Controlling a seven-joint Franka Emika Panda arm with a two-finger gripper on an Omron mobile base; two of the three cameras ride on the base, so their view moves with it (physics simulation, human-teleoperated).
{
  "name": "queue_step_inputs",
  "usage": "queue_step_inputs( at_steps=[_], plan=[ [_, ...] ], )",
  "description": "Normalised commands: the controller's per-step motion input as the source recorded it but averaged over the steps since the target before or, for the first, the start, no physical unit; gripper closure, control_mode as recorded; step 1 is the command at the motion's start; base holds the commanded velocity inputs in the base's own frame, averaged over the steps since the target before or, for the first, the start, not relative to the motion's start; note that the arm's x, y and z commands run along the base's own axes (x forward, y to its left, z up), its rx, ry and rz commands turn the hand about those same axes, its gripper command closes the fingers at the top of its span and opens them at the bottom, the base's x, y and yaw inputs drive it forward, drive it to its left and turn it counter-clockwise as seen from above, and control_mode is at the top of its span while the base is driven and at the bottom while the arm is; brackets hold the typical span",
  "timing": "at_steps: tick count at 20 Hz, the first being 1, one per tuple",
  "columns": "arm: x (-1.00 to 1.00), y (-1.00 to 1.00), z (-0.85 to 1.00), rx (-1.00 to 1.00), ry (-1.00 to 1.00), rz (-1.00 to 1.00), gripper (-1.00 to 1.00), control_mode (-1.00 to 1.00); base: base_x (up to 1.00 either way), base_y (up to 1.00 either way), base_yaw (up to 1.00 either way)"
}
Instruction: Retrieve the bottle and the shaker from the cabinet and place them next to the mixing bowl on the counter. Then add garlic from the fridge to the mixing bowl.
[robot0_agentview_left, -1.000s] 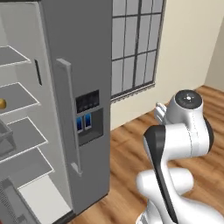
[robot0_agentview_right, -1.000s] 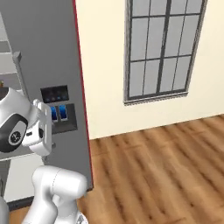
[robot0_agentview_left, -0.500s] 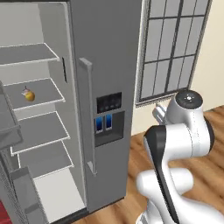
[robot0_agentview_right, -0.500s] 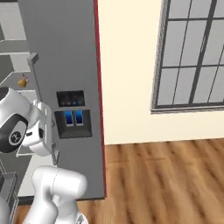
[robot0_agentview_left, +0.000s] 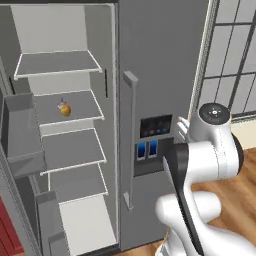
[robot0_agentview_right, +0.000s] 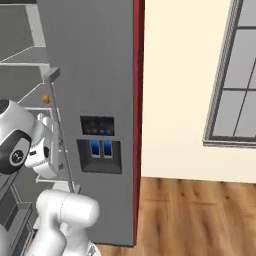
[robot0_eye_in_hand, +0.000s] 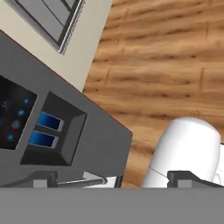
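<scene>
Writing: none can be read; the dispenser panel (robot0_agentview_left: 155, 125) on the shut fridge door is dark with a few small blue lights, seen as faint dots in the hand view, too blurred to tell as letters or signs.
Dispenser: a dark recess (robot0_agentview_right: 99, 155) below the panel with two bright blue paddles side by side.
Garlic: a small rounded bulb (robot0_agentview_left: 64, 109), yellow-orange below and pale at the top, with a short tip; it sits alone on the second shelf from the top in the open left compartment, towards the back and middle. From the right base view it shows as a small orange spot (robot0_agentview_right: 46, 99) past the door's edge.
Fridge: grey, two doors (robot0_agentview_left: 160, 65); the left door stands open with grey bins on its inner side, the right door is shut with a long upright handle (robot0_agentview_left: 130, 145).
Shelves: four pale grey shelves (robot0_agentview_left: 72, 147) with white edges; the others are bare.
Gripper: its fingers (robot0_eye_in_hand: 186, 178) stand wide apart with nothing between them; the tips (robot0_eye_in_hand: 111, 180) point down past the dispenser towards the wood floor (robot0_eye_in_hand: 166, 65).
Arm: white (robot0_agentview_left: 205, 165), folded in front of the shut door, well apart from the garlic.
Surroundings: cream wall (robot0_agentview_right: 185, 90), a window (robot0_agentview_right: 240, 75) with grey frame to the right, a red stripe (robot0_agentview_right: 138, 120) down the fridge's side.
</scene>
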Motion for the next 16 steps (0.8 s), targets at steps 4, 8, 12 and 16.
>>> queue_step_inputs(
  at_steps=[4,8,12,16],
  plan=[
    [0.0,0.0,0.0,0.0,0.0,0.0,-1.0,1.0,0.18,0.0,0.34],
    [0.0,0.0,0.0,0.0,0.0,0.0,-1.0,1.0,0.29,0.0,0.35],
    [0.0,0.0,0.0,0.0,0.0,0.0,-1.0,1.0,0.36,0.0,0.32],
    [0.0,0.0,0.0,0.0,0.0,0.0,-1.0,1.0,0.4,0.03,0.3]
  ],
)
